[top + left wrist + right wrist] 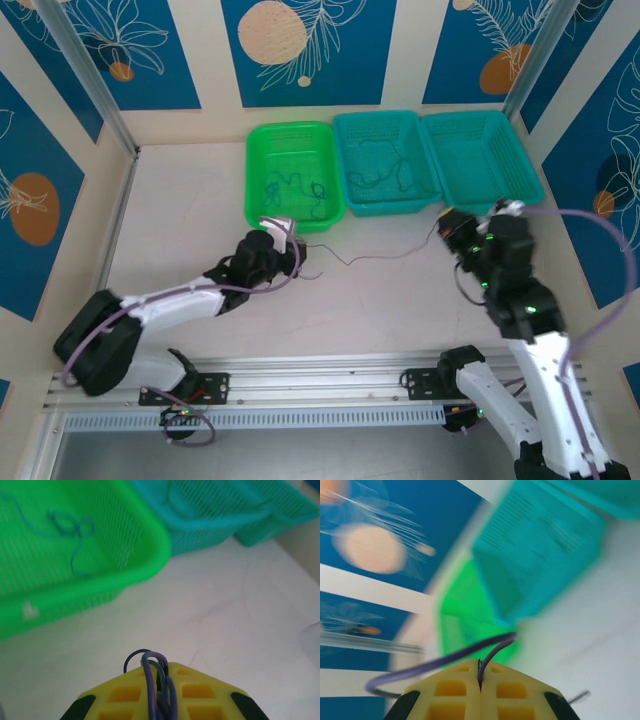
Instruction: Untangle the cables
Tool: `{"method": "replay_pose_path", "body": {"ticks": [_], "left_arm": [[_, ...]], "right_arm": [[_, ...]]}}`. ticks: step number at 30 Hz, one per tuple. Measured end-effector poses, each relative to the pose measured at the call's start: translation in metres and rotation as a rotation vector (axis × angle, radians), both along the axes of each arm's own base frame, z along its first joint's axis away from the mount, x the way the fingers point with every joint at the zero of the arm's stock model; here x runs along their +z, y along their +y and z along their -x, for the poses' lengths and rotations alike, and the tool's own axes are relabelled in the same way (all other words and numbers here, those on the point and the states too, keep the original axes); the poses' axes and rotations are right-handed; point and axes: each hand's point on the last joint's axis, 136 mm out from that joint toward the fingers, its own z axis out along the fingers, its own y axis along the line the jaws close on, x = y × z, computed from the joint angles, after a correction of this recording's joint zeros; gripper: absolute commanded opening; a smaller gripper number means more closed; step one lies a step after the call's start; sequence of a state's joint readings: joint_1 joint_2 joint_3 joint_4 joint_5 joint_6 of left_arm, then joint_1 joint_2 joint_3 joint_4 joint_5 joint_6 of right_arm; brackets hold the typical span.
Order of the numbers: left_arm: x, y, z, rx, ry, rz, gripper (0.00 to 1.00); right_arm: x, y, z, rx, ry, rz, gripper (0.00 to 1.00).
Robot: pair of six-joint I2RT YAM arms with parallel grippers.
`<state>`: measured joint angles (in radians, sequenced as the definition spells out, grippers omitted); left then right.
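Green basket [255,190] & teal basket [385,118] at rear, loose strands inside. L gripper [161,672] clamped on bundle of cables [150,680] near green basket; R gripper [480,672] pinched shut on one purple strand [507,639], strung across table [200,200] btwn both. Best: draw apart slowly, L grip firm.

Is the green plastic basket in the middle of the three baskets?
No, the green plastic mesh basket sits at the row's left end; a teal plastic basket takes the middle.

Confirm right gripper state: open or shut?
Shut. The right gripper's yellow fingers meet with no gap, pinching a purple cable between them.
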<state>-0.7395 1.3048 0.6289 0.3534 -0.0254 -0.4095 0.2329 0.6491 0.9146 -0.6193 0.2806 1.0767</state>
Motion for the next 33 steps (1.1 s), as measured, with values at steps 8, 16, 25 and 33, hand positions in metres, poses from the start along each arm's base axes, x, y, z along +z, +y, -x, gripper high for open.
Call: {"method": "replay_pose_path", "body": {"ticks": [8,16,25,33], "left_arm": [[0.054,0.011,0.011,-0.086,-0.167,-0.134,0.00],[0.032,0.015,0.016,-0.132,-0.128,-0.261,0.00],[0.034,0.011,0.016,-0.155,-0.119,-0.264,0.00],[0.034,0.004,0.023,-0.204,-0.110,-0.238,0.00]], "right_arm": [[-0.214,-0.003,0.051,0.012,0.463,0.038,0.76],[-0.152,0.016,0.041,0.209,0.360,0.128,0.90],[-0.061,0.133,0.038,0.817,-0.063,0.280,0.94],[-0.098,0.235,0.029,1.137,-0.208,0.442,0.72]]}}
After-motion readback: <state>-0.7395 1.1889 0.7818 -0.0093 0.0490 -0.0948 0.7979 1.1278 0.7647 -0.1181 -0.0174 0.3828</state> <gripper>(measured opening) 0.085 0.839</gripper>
